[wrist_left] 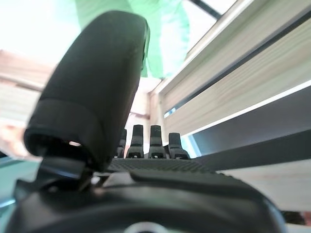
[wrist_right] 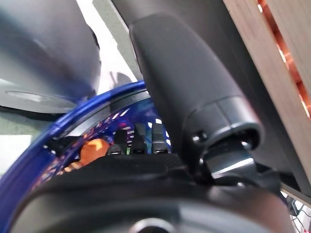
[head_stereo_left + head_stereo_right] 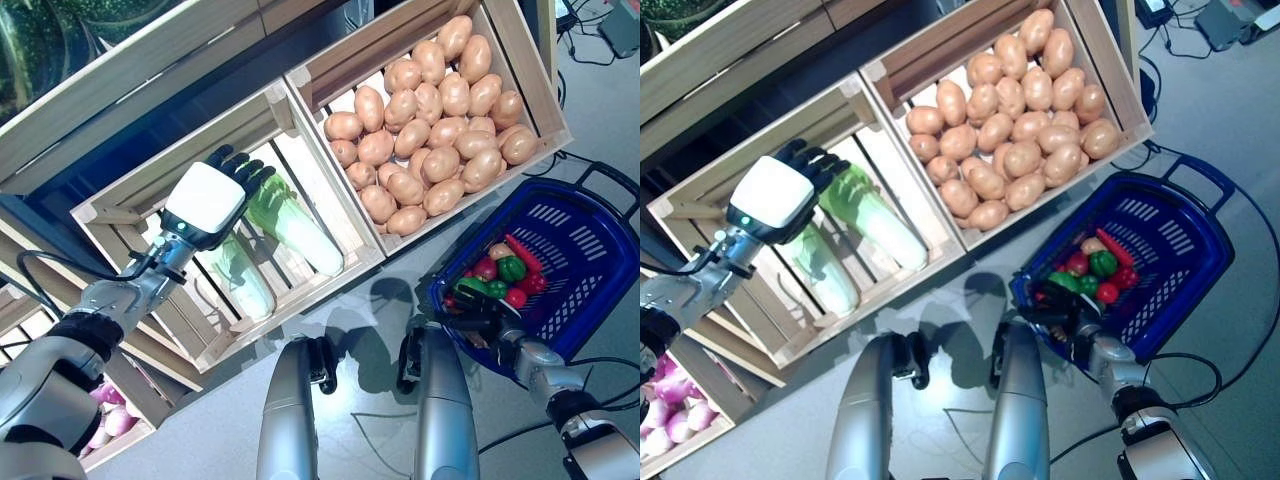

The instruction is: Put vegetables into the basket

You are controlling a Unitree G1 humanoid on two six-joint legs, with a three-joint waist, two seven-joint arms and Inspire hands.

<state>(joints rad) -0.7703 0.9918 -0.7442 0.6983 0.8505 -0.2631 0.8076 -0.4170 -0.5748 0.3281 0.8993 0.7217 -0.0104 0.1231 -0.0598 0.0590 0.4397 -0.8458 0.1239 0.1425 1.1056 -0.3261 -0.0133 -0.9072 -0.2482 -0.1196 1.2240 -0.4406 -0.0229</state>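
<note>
Two pale green cabbages (image 3: 300,228) (image 3: 245,278) lie in a slatted wooden crate (image 3: 110,205). My left hand (image 3: 207,200) hovers over the leafy end of the right cabbage, fingers (image 3: 243,166) straight and holding nothing; its wrist view shows green leaf (image 1: 165,39) just past the thumb (image 1: 92,87). The blue basket (image 3: 590,240) stands on the floor at the right, with peppers, tomatoes and a red chilli (image 3: 505,272) inside. My right hand (image 3: 470,312) is open over the basket's near rim (image 2: 48,145).
A second crate (image 3: 535,75), full of potatoes (image 3: 430,120), sits right of the cabbage crate. Pink bulbs (image 3: 110,415) fill a lower box at the bottom left. Shelving boards run along the far side. Grey floor lies between the crates and basket.
</note>
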